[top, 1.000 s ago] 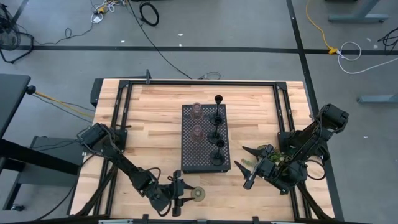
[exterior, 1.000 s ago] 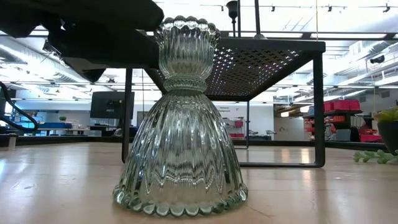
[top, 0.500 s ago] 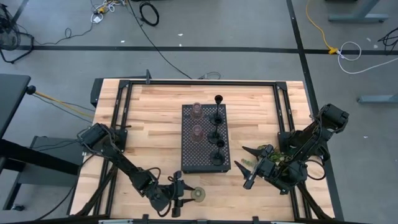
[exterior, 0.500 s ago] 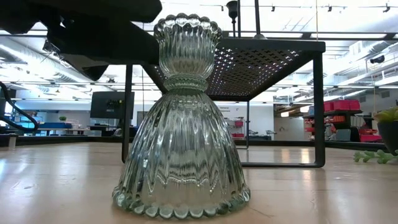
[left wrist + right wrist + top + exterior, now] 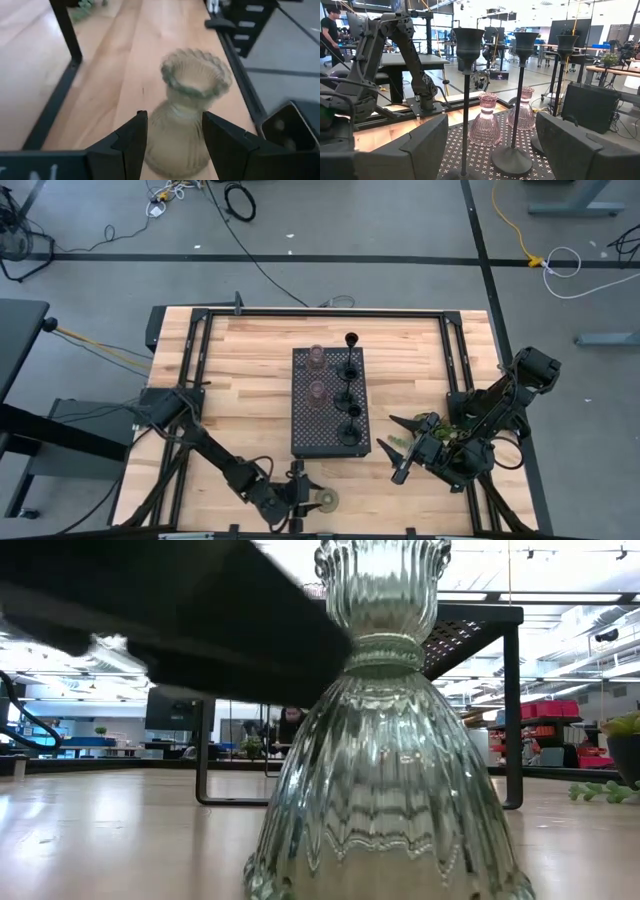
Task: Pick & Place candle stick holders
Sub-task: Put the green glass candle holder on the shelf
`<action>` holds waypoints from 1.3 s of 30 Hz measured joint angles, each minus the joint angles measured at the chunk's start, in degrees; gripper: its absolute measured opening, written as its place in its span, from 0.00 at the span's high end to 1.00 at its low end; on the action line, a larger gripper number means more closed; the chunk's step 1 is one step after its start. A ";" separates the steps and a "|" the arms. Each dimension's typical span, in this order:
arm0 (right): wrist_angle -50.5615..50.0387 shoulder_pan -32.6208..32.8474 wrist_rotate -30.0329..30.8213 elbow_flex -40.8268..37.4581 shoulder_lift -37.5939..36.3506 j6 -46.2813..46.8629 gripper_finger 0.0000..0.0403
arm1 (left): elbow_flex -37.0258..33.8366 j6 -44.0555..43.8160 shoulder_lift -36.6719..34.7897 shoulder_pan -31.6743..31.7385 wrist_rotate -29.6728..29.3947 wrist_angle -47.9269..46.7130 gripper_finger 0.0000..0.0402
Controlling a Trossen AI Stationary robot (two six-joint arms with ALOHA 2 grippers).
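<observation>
**Left claw straddles the green glass holder at the near edge**

The wooden surface (image 5: 240, 370) carries the black perforated tray (image 5: 312, 438) at its middle, with two pinkish glass holders (image 5: 317, 393) and several black stemmed holders (image 5: 350, 368) standing on it. The right claw (image 5: 400, 448) waits beside the tray's right side, its fingers spread and holding nothing.

The work appears to be at the pick-up step. The left claw (image 5: 172, 137) sits low at the surface's near edge, its fingers parted on either side of the green glass holder (image 5: 189, 110), not yet clenched on it as far as the wrist view shows. The next move likely calls for closing squarely on the holder's narrow waist, then lifting it toward the tray.

The green holder (image 5: 390, 740) stands upright: ribbed clear-green glass, a flared bell base, pinched neck and scalloped cup.
</observation>
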 joint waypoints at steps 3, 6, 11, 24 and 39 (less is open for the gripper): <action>0.00 0.00 0.02 0.00 0.00 -0.02 0.26 | 1.01 1.45 -0.05 0.33 0.84 0.33 0.52; -0.03 0.00 0.02 0.00 0.00 -0.02 0.26 | 1.34 2.84 -0.07 0.25 1.25 0.07 0.52; -0.03 0.00 0.02 0.00 0.00 -0.02 0.26 | 1.45 3.28 -0.07 0.32 2.13 1.69 0.52; -0.02 0.00 -0.31 0.00 0.00 -0.02 0.26 | 1.45 3.54 -0.09 2.65 6.57 3.24 0.52; -0.02 0.00 -0.37 0.00 0.02 0.15 0.26 | 1.43 3.77 2.94 4.08 6.29 8.23 0.66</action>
